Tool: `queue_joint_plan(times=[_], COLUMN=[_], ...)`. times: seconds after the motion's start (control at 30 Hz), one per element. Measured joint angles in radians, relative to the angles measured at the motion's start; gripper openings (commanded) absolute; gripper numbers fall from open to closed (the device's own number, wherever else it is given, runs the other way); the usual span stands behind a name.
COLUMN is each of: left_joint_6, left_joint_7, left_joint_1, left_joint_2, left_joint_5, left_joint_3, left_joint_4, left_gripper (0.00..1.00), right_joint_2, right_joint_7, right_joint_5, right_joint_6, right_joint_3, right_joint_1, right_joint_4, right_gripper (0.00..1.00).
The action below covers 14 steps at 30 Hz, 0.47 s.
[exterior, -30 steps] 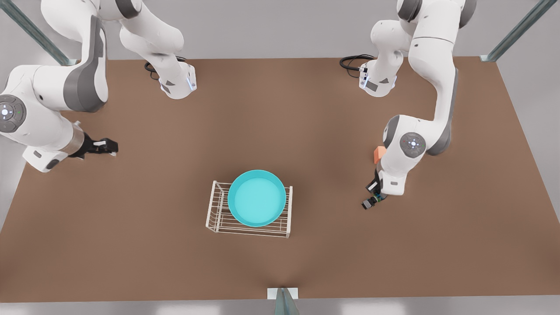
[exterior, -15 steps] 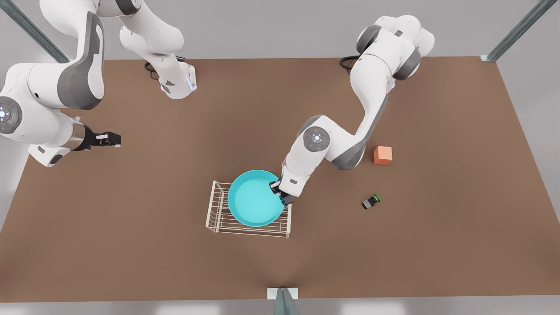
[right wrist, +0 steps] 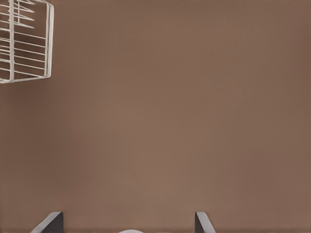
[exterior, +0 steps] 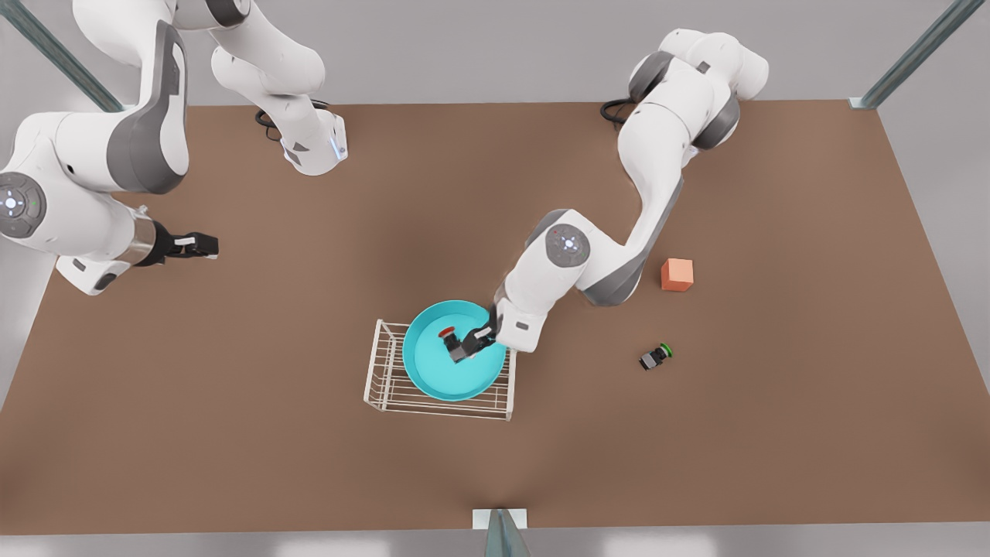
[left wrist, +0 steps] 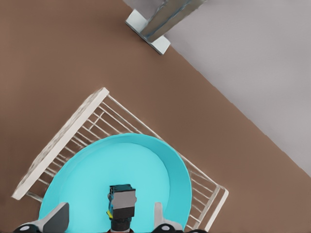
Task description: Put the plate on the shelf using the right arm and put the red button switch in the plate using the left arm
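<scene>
The turquoise plate (exterior: 433, 371) sits on top of the white wire shelf (exterior: 381, 363) near the table's middle. Inside the plate lies the red button switch (exterior: 448, 335), dark-bodied with a red cap, on its side. My left gripper (exterior: 469, 341) hangs just over it, open. In the left wrist view the switch (left wrist: 122, 200) lies on the plate (left wrist: 87, 170) between the two spread fingers (left wrist: 55, 219), touching neither, with the shelf (left wrist: 63, 141) under it. My right gripper (exterior: 203, 245) waits open over bare table at the front view's left.
A like switch with a green cap (exterior: 656, 357) lies on the table at the front view's right of the shelf. An orange cube (exterior: 677, 274) stands beyond it. A corner of the shelf (right wrist: 24, 43) appears in the right wrist view.
My left arm swung from beside the green-capped switch over to the plate. The red button switch now lies in the plate between open fingers. The right arm barely shifted.
</scene>
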Motion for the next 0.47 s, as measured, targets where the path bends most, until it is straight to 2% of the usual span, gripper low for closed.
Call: queue_joint_plan(times=[0.13,0.23,0.27,0.33,0.47], left_joint_6=[-0.349,-0.496,-0.516,-0.571,-0.678], left_joint_7=[0.113,0.269,0.319,0.414,0.574], left_joint_1=[0.234,0.299,0.297,0.315,0.312], left_joint_2=[-0.231,-0.444,-0.508,-0.545,-0.551], left_joint_5=[0.107,0.126,0.096,0.047,0.005], left_joint_3=[0.001,0.040,0.091,0.151,0.169], left_joint_4=[-0.014,-0.307,-0.407,-0.454,-0.460], left_gripper=[1.00,1.00,1.00,1.00,1.00], right_joint_2=[-0.002,-0.011,-0.013,-0.017,-0.020], right_joint_7=[0.002,0.002,0.003,0.003,0.004], right_joint_5=[-0.005,-0.007,-0.007,-0.006,-0.006], right_joint_6=[0.000,-0.001,-0.001,-0.002,-0.002], right_joint_3=[-0.004,-0.008,-0.008,-0.009,-0.009], right_joint_1=[0.007,0.005,0.004,0.005,0.008], right_joint_4=[0.009,0.008,0.007,0.004,0.002], right_gripper=[1.00,1.00,1.00,1.00,1.00])
